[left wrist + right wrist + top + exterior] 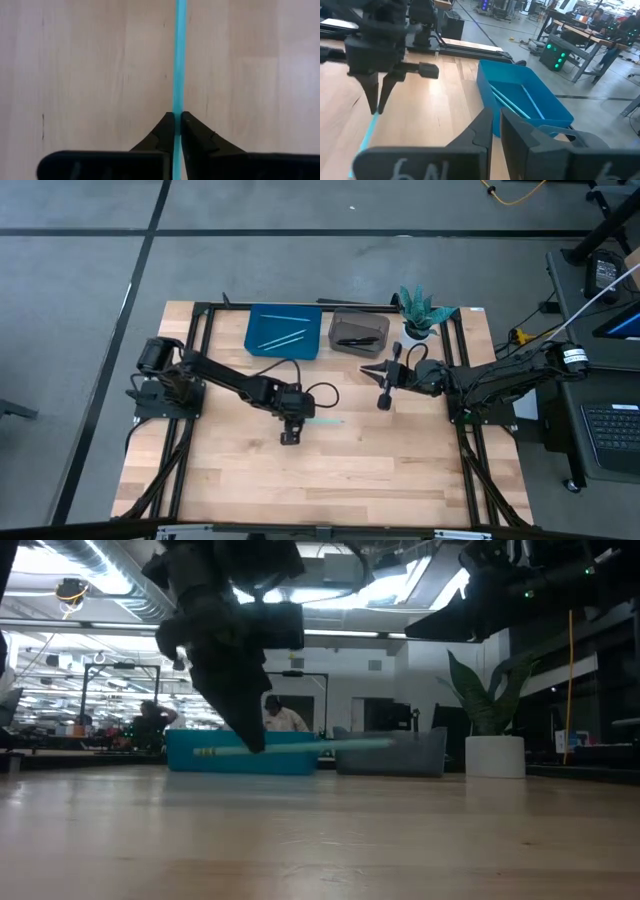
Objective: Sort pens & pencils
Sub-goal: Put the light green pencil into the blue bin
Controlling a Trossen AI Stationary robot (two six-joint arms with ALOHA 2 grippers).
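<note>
My left gripper (297, 422) is at the middle of the table, shut on a light-blue pencil (325, 421) that it holds just above the wood. Three more pencils (282, 337) lie in the blue tray (258, 345) at the far edge. Black pens (357, 340) lie in the grey tray (340, 322) beside it. My right gripper (495, 125) hovers over the table's right half, in front of the grey tray. Its fingers are together with nothing between them. My left gripper pinches the pencil's shaft (176, 107) between its two fingertips (165, 127), nearer the pencil's left end (205, 752). The fingers come from above, slanting down, and lie across the pencil. The pencil is lifted clear and almost level, its long part (350, 744) reaching toward the table's right.
A potted plant (420, 310) in a white pot stands at the far right, next to the grey tray. The near half of the wooden table (330, 480) is bare wood. People and benches show in the room beyond the table.
</note>
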